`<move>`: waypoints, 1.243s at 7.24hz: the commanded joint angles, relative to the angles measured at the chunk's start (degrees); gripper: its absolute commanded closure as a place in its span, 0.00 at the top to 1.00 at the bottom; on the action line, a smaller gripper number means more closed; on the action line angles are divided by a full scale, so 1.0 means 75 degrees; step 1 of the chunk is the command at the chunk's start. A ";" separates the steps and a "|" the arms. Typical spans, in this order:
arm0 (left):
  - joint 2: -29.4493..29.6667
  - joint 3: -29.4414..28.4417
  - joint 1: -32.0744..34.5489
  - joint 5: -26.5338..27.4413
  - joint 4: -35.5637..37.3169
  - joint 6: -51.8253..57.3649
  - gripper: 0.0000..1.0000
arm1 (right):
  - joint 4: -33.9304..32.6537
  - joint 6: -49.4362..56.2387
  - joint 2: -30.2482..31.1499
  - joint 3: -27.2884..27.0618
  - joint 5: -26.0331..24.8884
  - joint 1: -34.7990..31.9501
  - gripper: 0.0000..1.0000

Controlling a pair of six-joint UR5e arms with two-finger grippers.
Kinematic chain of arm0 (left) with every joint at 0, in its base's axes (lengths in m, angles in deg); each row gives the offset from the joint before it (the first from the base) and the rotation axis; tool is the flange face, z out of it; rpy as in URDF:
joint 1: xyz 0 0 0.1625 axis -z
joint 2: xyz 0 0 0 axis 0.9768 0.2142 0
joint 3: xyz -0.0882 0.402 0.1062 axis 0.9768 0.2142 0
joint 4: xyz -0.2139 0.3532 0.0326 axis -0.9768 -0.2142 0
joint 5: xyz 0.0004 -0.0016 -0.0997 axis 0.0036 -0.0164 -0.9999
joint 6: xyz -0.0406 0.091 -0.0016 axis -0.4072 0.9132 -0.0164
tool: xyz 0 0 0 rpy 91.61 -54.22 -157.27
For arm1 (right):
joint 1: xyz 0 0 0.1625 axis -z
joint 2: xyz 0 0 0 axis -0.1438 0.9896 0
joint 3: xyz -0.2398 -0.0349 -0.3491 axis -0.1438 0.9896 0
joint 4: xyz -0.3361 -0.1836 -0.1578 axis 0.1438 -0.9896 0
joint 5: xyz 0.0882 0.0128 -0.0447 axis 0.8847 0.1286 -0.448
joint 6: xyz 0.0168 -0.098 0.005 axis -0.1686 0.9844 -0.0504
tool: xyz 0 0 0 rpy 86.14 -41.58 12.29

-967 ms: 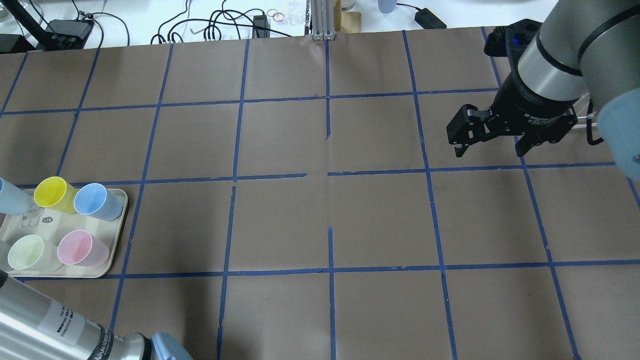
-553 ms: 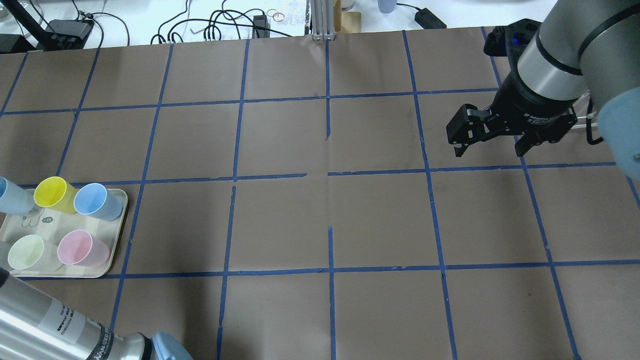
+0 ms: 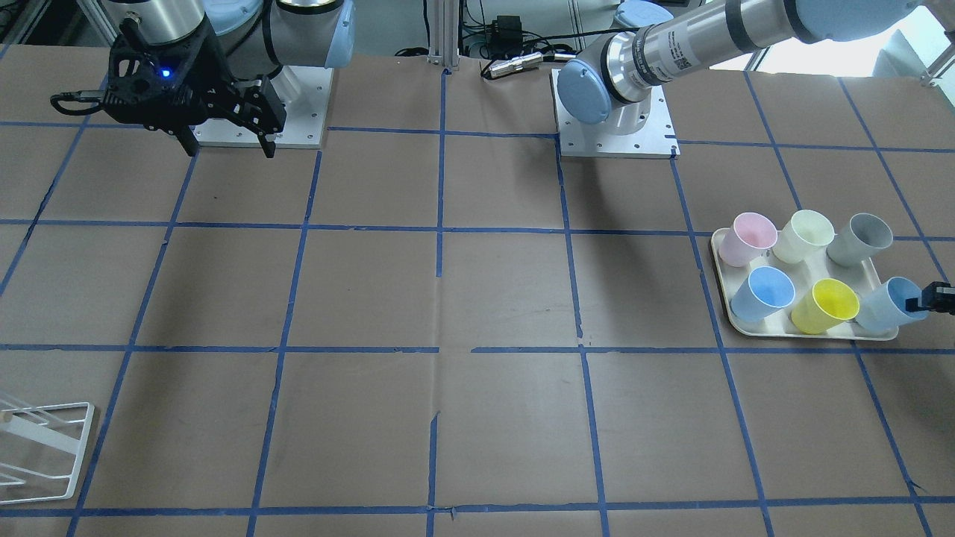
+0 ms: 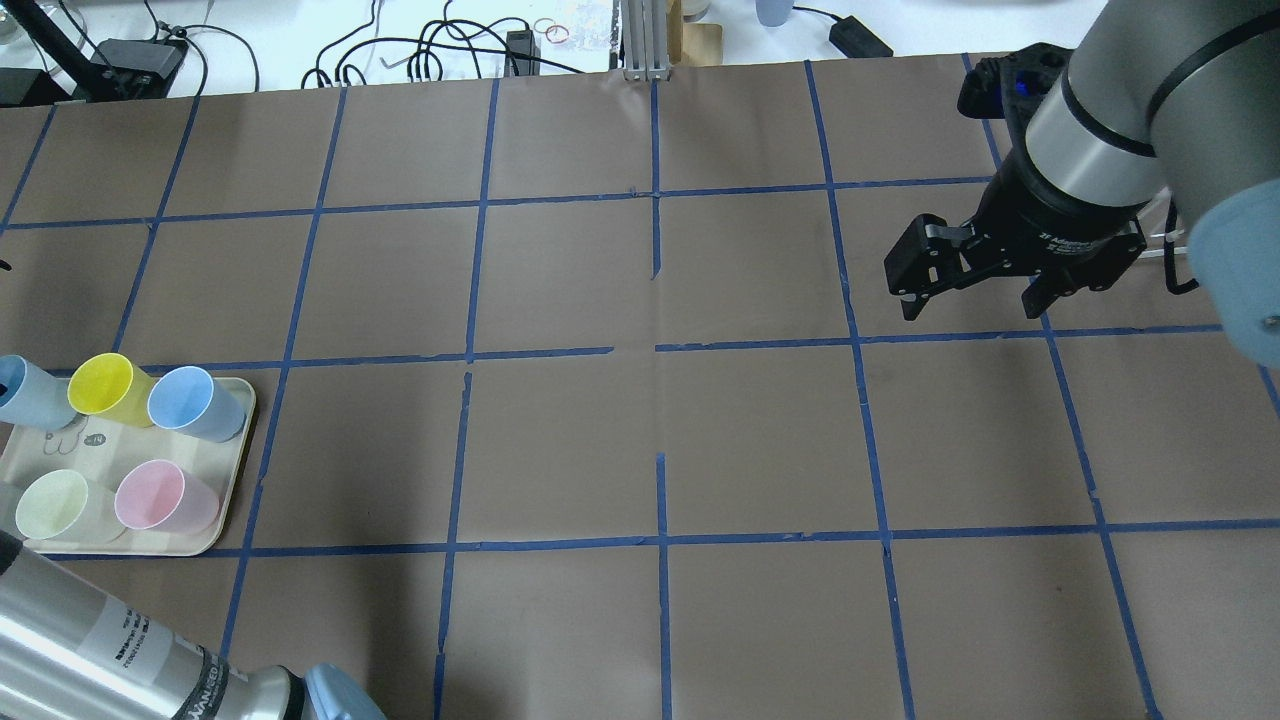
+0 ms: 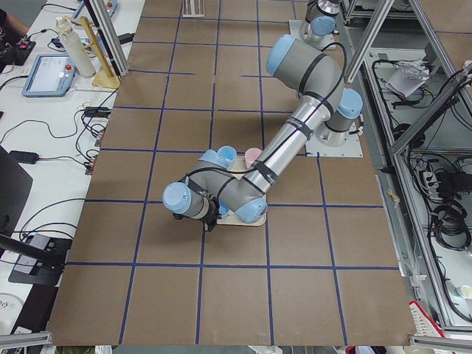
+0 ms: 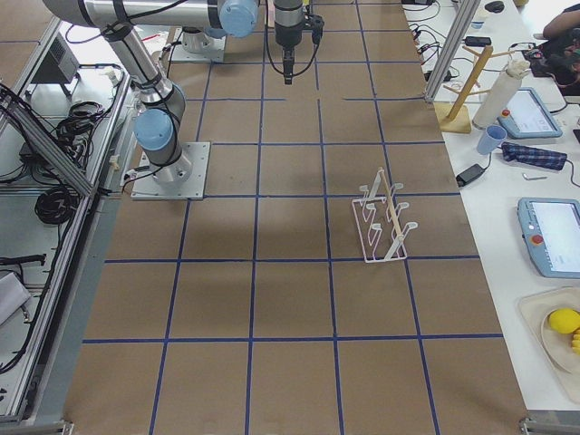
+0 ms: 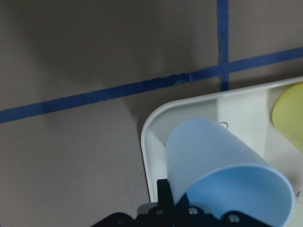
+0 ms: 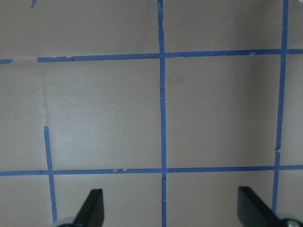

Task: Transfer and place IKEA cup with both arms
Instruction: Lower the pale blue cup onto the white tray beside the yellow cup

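Note:
The pale icy-blue IKEA cup (image 3: 886,306) leans tilted over the tray's corner beside the yellow cup (image 3: 824,304). It shows at the left edge of the overhead view (image 4: 25,393) and fills the left wrist view (image 7: 222,175). My left gripper (image 3: 927,300) is shut on the cup's rim; only its tip shows at the frame edge and at the bottom of the wrist view (image 7: 189,213). My right gripper (image 4: 965,300) hangs open and empty above the table on the far side, also seen in the front-facing view (image 3: 227,149).
The cream tray (image 4: 232,500) also holds cornflower-blue (image 4: 190,402), pink (image 4: 160,497), pale green (image 4: 55,505) and grey (image 3: 862,239) cups. A white wire rack (image 3: 45,447) stands near the right arm's end of the table. Blue tape grids the brown table.
The pale blue cup in my left gripper has shifted slightly at the tray's corner. My right gripper has drifted a little to the left in the overhead view, still open.

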 commanded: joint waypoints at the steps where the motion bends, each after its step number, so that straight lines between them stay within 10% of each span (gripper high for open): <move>1: 0.0014 -0.0010 0.0027 0.0007 0.0012 -0.0002 0.50 | 0.0001 0.0008 0.0045 -0.0002 -0.0079 -0.0002 1.00; 2: 0.0014 -0.0010 0.0027 -0.0017 0.0012 0.0009 0.79 | 0.0001 0.0008 0.0034 0.0009 -0.0068 -0.0002 1.00; 3: -0.0021 -0.0079 0.0016 0.0006 0.0000 -0.0002 0.85 | 0.0001 0.0008 0.0045 -0.0002 -0.0067 -0.0002 1.00; 6: -0.0955 -0.0174 0.0621 -0.0075 -0.1237 -0.0618 0.85 | -0.0011 0.0008 0.0033 0.0009 -0.0033 -0.0002 1.00; 9: -0.2594 0.0140 0.2167 -0.0740 -0.4031 -0.4302 0.95 | -0.0011 -0.0015 0.0045 -0.0002 0.0003 -0.0002 1.00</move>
